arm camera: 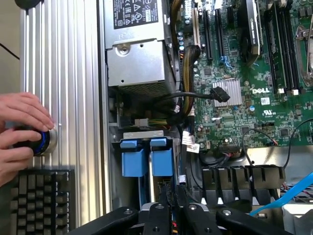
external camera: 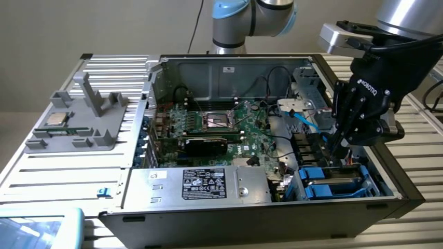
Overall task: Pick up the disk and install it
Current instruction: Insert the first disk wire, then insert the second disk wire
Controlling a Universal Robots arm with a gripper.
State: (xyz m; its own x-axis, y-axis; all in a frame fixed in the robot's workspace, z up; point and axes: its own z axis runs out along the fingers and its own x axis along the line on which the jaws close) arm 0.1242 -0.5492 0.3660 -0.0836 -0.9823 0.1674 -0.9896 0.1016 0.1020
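Disk (external camera: pixel 333 182) in case bay, one tool (external camera: pixel 337 150) above.

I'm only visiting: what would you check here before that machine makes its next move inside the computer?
1. Computer case open, insides reachable: ok.
2. Gripper down in the corner bay, right at the disk: ok.
3. Disk firmly held: cannot tell.
4. Blue cable apart from the gripper: cannot tell, it runs close beside it.
5. Person's hand outside the case, on a knob on the table: ok.
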